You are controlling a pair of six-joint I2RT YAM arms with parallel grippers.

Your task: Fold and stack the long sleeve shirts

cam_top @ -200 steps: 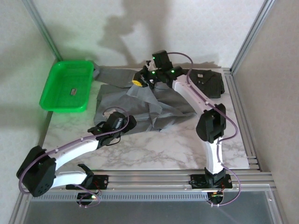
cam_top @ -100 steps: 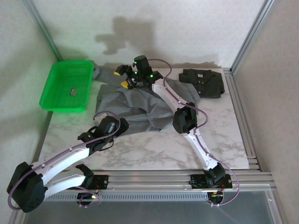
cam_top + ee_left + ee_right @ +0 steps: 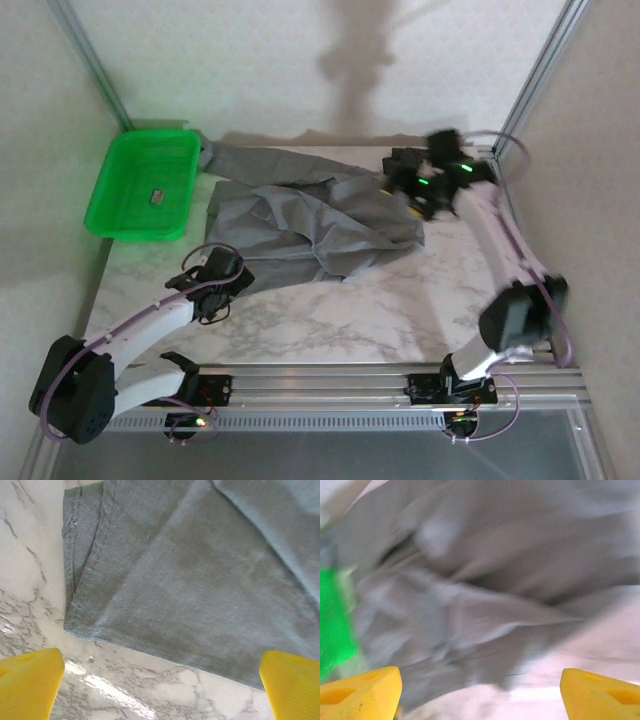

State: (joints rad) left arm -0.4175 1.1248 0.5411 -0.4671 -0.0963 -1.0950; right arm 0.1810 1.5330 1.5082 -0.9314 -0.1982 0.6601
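Note:
The grey long sleeve shirt point(image 3: 300, 215) lies spread and rumpled across the middle of the marble table point(image 3: 380, 310), one sleeve reaching to the back left. My left gripper point(image 3: 208, 270) hangs open just off the shirt's near-left hem point(image 3: 200, 580), with bare marble between its yellow fingertips point(image 3: 30, 682). My right gripper point(image 3: 415, 190) is a blur at the back right, past the shirt's right edge. Its jaws stand open and empty over the grey cloth point(image 3: 470, 605) and the table. The charcoal shirt's place at the back right is covered by that arm.
A green plastic tray point(image 3: 110, 215) stands at the back left with a small dark item point(image 3: 157, 197) inside, and shows as a green patch point(image 3: 335, 620) in the right wrist view. Metal frame posts and walls close in the back and sides.
My right gripper opened and let go of the grey shirt at the back left. It swung across to the back right. My left gripper drew back leftward off the hem.

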